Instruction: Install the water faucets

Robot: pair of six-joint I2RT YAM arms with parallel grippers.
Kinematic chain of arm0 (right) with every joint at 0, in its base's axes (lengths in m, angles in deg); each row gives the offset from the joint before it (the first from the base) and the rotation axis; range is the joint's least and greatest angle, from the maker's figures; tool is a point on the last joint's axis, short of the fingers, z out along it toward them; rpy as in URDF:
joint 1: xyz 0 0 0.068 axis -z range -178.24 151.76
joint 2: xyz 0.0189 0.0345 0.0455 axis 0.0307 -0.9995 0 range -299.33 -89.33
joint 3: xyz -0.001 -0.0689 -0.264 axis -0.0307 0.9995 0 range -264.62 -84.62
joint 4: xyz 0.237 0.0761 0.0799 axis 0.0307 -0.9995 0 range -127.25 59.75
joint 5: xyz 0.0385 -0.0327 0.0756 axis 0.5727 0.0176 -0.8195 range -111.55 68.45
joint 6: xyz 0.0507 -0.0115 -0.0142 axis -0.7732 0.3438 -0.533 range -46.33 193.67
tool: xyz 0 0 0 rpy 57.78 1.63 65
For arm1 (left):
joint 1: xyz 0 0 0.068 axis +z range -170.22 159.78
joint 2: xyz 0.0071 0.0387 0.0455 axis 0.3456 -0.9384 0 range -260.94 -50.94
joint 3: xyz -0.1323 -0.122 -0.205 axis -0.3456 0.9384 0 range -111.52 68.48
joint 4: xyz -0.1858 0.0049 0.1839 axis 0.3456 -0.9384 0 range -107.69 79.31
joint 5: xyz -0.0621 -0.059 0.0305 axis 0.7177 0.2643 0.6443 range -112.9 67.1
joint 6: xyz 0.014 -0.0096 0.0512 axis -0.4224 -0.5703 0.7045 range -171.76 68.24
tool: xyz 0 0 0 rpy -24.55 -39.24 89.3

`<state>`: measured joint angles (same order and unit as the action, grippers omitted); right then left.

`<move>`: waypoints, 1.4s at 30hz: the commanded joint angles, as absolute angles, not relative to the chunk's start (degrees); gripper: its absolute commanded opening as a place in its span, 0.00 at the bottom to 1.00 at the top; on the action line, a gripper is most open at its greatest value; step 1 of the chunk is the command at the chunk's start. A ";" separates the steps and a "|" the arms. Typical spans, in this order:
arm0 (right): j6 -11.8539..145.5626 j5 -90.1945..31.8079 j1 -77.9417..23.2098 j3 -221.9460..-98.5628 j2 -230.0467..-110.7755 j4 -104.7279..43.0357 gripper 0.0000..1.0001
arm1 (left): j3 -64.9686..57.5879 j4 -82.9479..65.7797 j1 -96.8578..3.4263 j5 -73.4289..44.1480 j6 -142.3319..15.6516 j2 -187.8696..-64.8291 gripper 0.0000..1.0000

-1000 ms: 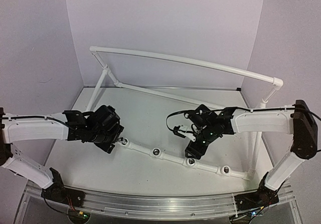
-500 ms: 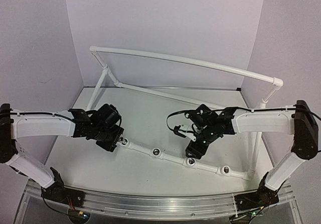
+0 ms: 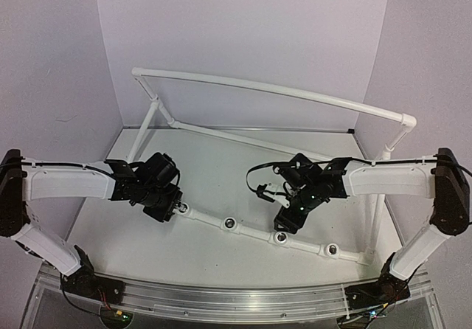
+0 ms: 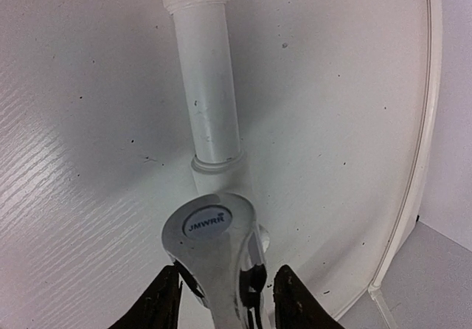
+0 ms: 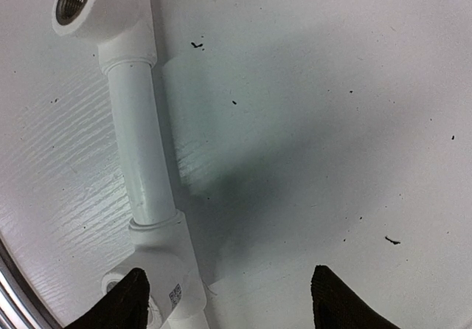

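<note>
The near pipe run (image 3: 254, 231) shows three open sockets (image 3: 230, 224) toward the right. At its left end a chrome water faucet (image 4: 214, 244) appears seated in the end fitting. The left gripper (image 3: 168, 209) straddles the faucet head, fingers (image 4: 158, 303) close on either side; whether they actually press it I cannot tell. The step in hand looks like screwing in this faucet, so next comes a firm pinch and a wrist turn. The right gripper (image 3: 289, 218) hovers by the middle socket, jaws wide apart and empty. Farther back, the far rail (image 3: 280, 89) is uninvolved.
</note>
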<state>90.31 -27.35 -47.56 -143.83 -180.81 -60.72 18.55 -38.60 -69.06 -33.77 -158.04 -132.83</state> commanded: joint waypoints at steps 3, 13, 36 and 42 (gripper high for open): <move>90.19 -26.43 -47.65 -143.33 -178.89 -60.57 0.72 | 14.71 -38.96 -68.36 -32.24 -155.89 -135.21 0.36; 90.10 -26.40 -47.67 -143.16 -178.73 -60.57 0.71 | 12.00 -41.66 -67.89 -30.78 -152.60 -138.20 0.22; 90.33 -26.64 -47.70 -143.03 -178.43 -61.11 0.69 | 4.88 -51.07 -67.77 -29.35 -126.06 -146.73 0.00; 90.63 -26.88 -47.71 -143.14 -178.07 -61.55 0.69 | 1.76 -52.93 -67.92 -29.52 -109.98 -150.64 0.00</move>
